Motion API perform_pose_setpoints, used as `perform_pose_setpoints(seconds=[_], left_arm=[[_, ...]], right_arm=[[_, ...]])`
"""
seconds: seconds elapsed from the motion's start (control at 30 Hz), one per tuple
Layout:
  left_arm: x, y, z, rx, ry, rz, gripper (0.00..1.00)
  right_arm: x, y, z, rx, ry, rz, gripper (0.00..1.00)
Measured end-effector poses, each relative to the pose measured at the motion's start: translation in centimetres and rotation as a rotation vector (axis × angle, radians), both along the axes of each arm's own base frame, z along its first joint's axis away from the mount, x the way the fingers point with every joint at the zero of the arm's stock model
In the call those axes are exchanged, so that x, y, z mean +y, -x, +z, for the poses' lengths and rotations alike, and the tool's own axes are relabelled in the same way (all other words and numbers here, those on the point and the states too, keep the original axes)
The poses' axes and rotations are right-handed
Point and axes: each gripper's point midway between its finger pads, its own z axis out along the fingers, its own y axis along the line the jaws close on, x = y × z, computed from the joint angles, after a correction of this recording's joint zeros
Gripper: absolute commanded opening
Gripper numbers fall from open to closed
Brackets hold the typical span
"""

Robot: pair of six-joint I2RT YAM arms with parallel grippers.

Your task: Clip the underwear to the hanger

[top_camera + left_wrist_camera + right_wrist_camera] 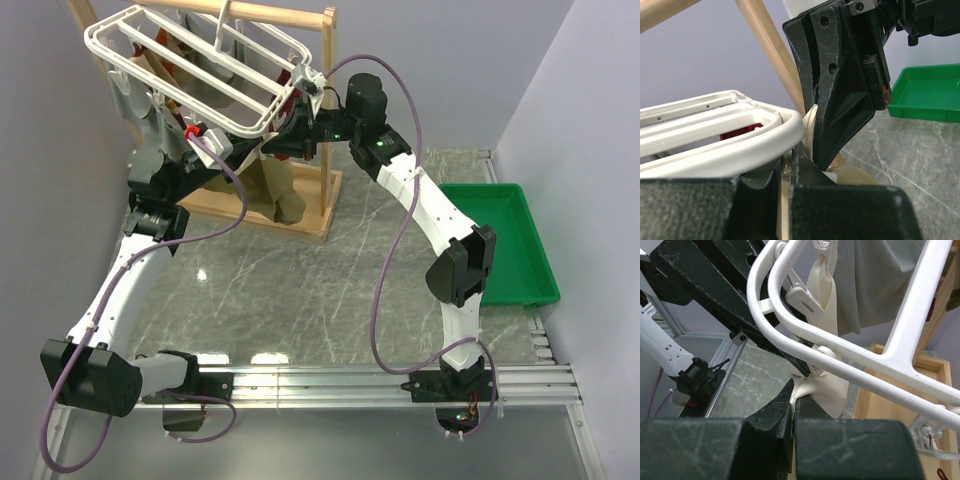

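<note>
- Pinching the one tan soft cloth underwear (280,195) in my two grippers: left gripper (786,172) and right gripper (792,405) both clamped on it.
- It hangs just under the one white plastic grid hanger (887,357).

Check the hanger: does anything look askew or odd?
The hanger sits clearly tilted on the wooden stand, its left end raised and its right corner dipped by the right gripper. Nothing looks broken or spilled.
</note>
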Motion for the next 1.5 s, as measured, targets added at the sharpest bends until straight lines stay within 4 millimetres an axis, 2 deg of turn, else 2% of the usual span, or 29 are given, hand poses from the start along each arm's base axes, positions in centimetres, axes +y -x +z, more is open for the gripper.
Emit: perform_pose_setpoints(seconds=[0.27, 0.57, 0.77, 1.03, 1.27, 1.5], left_arm=[[-0.2, 0.2, -0.1, -0.003, 0.005, -0.016, 0.0], [-0.3, 0.6, 0.3, 0.013, 0.033, -0.04, 0.01], [-0.5, 0.9, 0.5, 0.023, 0.047, -0.059, 0.01], [-0.6, 1.2, 0.7, 0.026, 0.051, -0.077, 0.01], [-0.9, 1.5, 1.1, 0.026, 0.055, -0.107, 0.0], [-1.1, 1.8, 1.3, 0.031, 0.059, -0.129, 0.0]], right_arm=[[0.0, 0.0, 0.0, -0.019, -0.003, 0.002, 0.0], [0.0, -0.8, -2.4, -0.081, 0.042, -0.017, 0.0], [-0.1, -1.0, -2.8, -0.122, 0.052, -0.024, 0.0], [0.2, -0.5, -2.6, -0.199, 0.048, -0.016, 0.0], [0.5, 0.6, -3.4, -0.276, 0.064, 0.01, 0.0], [0.7, 0.7, -3.7, -0.303, 0.07, 0.013, 0.0]])
